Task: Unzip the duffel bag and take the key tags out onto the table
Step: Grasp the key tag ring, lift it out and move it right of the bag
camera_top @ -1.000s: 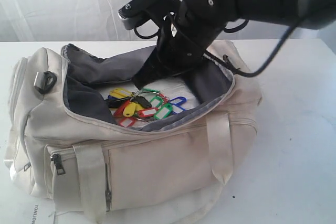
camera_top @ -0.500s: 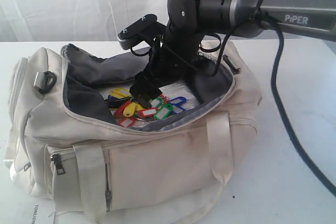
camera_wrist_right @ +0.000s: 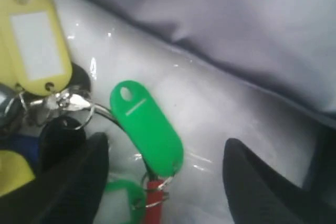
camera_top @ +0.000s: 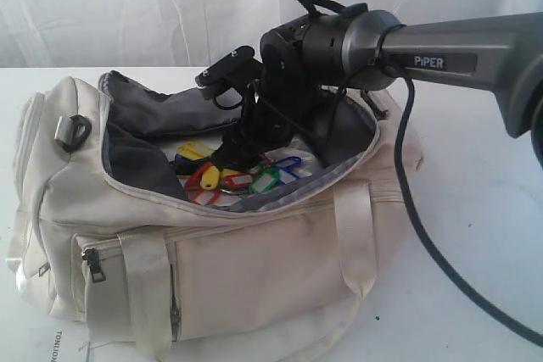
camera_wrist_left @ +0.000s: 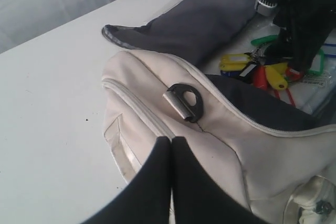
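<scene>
Lying unzipped on the tabletop (camera_top: 475,209), one duffel bag (camera_top: 254,269) is seen, with one bunch of key tags (camera_top: 242,177) inside on its bottom. Two hands are shown. The right hand (camera_wrist_right: 165,179) is spread wide around one green tag (camera_wrist_right: 147,129), with nothing pinched. The left hand (camera_wrist_left: 171,142) is pressed together near the bag's end.

Past the far edge of my white surface (camera_top: 475,175) hangs a pale, folded curtain (camera_top: 127,6), brightly and evenly lit.
</scene>
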Robot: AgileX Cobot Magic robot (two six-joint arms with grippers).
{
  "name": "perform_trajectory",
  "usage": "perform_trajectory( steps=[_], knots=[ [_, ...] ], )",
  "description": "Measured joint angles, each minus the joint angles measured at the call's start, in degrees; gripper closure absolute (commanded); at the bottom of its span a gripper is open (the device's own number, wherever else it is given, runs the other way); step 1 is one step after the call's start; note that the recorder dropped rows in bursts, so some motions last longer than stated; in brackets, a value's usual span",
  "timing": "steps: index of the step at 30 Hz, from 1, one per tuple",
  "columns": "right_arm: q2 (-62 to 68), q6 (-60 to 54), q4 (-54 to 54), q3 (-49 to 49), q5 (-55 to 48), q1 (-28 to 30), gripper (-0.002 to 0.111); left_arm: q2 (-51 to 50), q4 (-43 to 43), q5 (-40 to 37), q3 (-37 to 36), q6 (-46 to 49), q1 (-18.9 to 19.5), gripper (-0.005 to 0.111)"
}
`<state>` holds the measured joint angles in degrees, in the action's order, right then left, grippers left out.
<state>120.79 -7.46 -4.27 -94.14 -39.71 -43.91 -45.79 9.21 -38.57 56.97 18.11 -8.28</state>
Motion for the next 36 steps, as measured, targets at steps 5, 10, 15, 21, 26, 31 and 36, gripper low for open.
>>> perform_trajectory(
  steps=[5,10,15,21,26,31,36],
  knots=[
    [0.25,0.37,0.23,-0.23,-1.75,0.00,0.077,0.00,0.00,0.22,0.00,0.00,0.00,0.107],
    [0.25,0.46,0.01,-0.50,-4.35,0.00,0.108,0.00,0.14,0.22,0.00,0.00,0.00,0.107],
    [0.13,1.95,-0.77,-0.60,-5.08,0.00,0.108,0.00,0.14,0.22,0.00,0.00,0.00,0.107],
    [-3.15,3.59,-2.49,-0.23,-9.37,0.09,0.108,0.00,0.14,0.33,0.00,0.00,0.00,0.107],
    [-8.40,3.73,-2.64,-0.09,-9.45,0.24,0.108,0.00,0.60,0.33,0.00,0.00,0.00,0.107],
    [-13.32,3.73,-2.86,-0.09,-8.87,0.24,0.108,0.00,1.80,0.33,0.00,0.00,0.00,0.107],
    [-17.82,3.23,-3.18,-0.09,-9.08,0.28,0.108,0.00,1.92,0.44,0.00,0.00,0.00,0.107]
  ],
)
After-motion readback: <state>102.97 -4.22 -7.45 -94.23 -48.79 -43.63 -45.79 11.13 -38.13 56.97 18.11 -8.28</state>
